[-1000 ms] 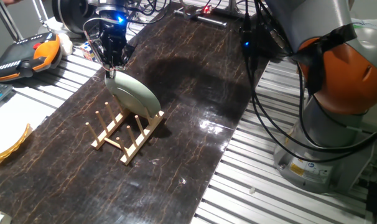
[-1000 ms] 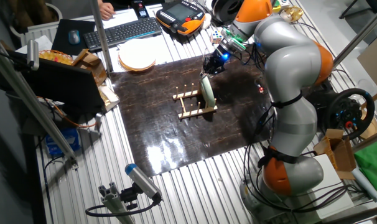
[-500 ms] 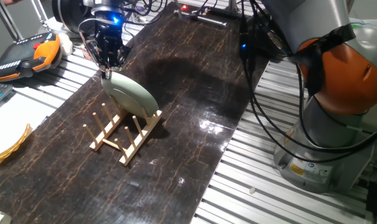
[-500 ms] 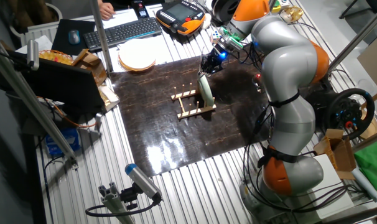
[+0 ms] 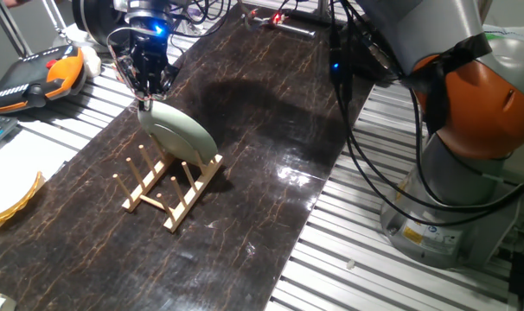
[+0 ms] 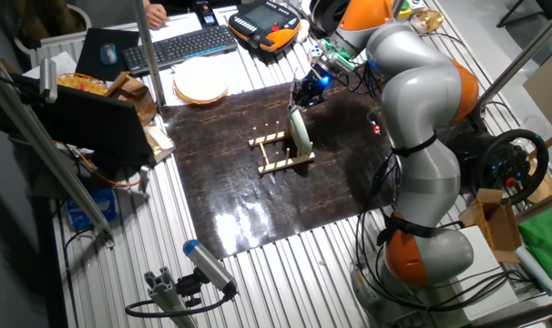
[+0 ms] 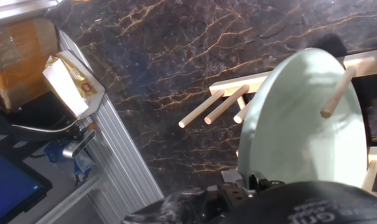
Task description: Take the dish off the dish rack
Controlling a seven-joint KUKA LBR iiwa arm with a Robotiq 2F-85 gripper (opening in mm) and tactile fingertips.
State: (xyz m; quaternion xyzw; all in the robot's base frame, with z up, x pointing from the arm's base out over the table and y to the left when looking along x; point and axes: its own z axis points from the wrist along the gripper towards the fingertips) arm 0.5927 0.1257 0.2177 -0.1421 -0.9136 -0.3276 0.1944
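Gripper (image 5: 145,98) clamped on top rim of dish (image 5: 179,134); dish and dish rack (image 5: 165,185) dragged slightly left together, dish not freed.

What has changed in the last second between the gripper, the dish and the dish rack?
The gripper, shut on the top rim of the dish, has moved a little to the left, and the dish and the dish rack shifted with it. The dish still stands between the pegs.

Dish (image 5: 179,134) pale sage green; dish rack (image 5: 169,186) light wood; mat (image 5: 262,130) dark brown, gold-veined marble pattern.
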